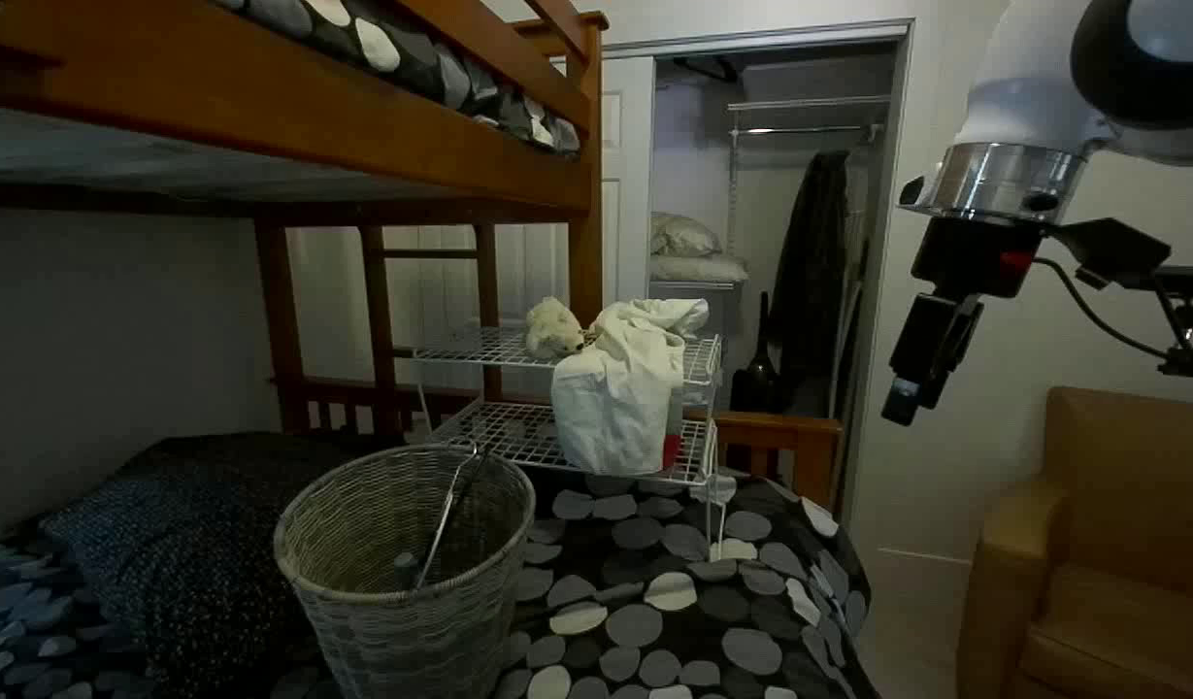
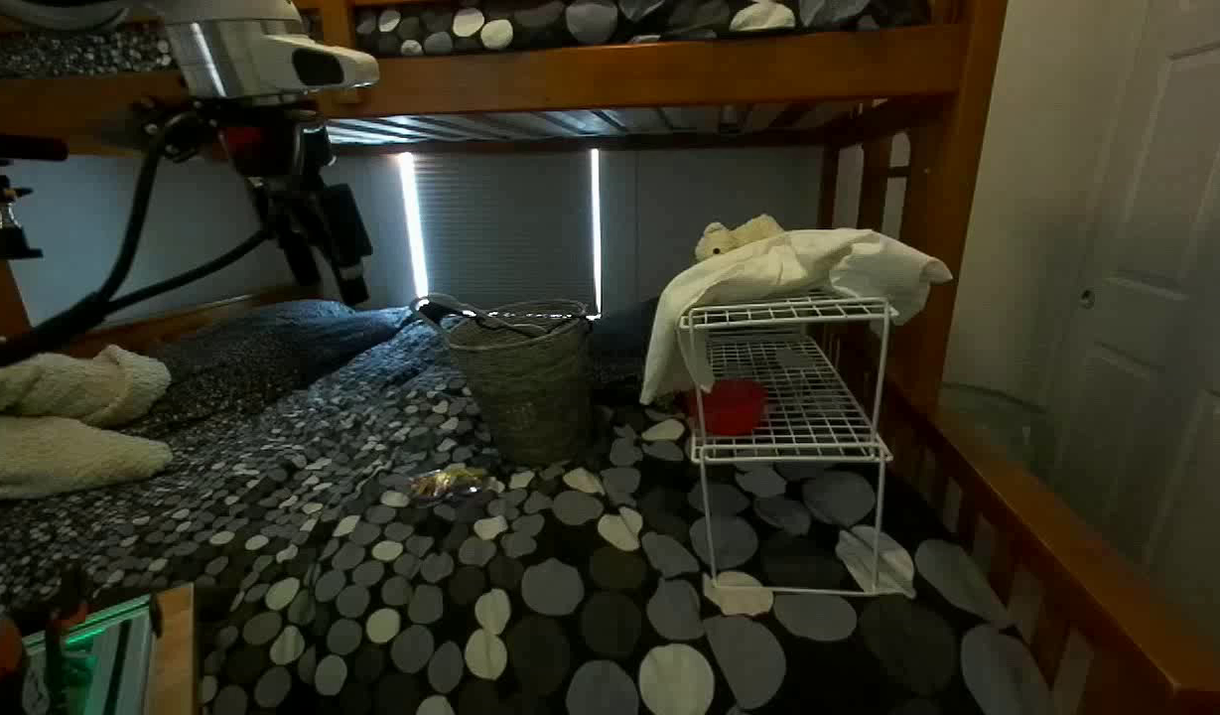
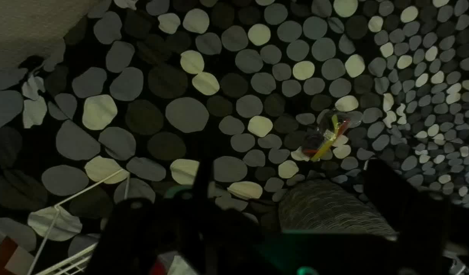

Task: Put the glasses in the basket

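The empty pincer (image 3: 289,162), spread wide, should descend squarely over that packet (image 3: 329,135), likely the glasses, near the basket (image 2: 530,392).

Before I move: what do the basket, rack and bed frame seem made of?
The basket looks like matte woven wicker or similar fibre, as its wall shows interlaced strands. The rack: probably metal wire with a white coating, going by its thin straight bars. The bed frame: likely varnished wood, from its orange-brown colour and slight sheen.

Home bedroom: bunk bed (image 1: 363,126), closet (image 1: 759,180)
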Motion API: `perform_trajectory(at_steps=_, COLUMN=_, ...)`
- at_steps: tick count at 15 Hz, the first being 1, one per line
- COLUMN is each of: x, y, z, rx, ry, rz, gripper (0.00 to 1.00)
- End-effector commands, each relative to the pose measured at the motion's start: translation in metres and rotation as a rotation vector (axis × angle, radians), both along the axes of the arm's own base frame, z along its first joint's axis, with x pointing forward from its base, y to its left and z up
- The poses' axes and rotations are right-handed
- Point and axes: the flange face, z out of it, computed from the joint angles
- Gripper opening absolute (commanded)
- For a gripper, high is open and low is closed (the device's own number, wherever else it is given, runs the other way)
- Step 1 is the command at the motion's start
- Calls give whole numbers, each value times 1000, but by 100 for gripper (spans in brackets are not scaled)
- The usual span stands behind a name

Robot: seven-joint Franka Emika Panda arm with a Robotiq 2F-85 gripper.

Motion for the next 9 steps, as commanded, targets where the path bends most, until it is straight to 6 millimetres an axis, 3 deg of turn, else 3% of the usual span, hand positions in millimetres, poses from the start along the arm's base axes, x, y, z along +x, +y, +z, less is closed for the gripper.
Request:
perform_trajectory(at_steps=1, x=0, y=0, z=1, rx=0, ry=1, rz=0, gripper=100)
perform_trajectory(at_steps=6, x=0, y=0, z=1, rx=0, ry=1, rz=0, gripper=100)
perform_trajectory(at_steps=7, x=-1, y=1, z=-5, rx=-2, ry=1, rz=-34, gripper=100)
perform_trajectory(at_steps=9, x=-13, y=14, z=-44, rx=11, ry=75, rz=-124, gripper=100)
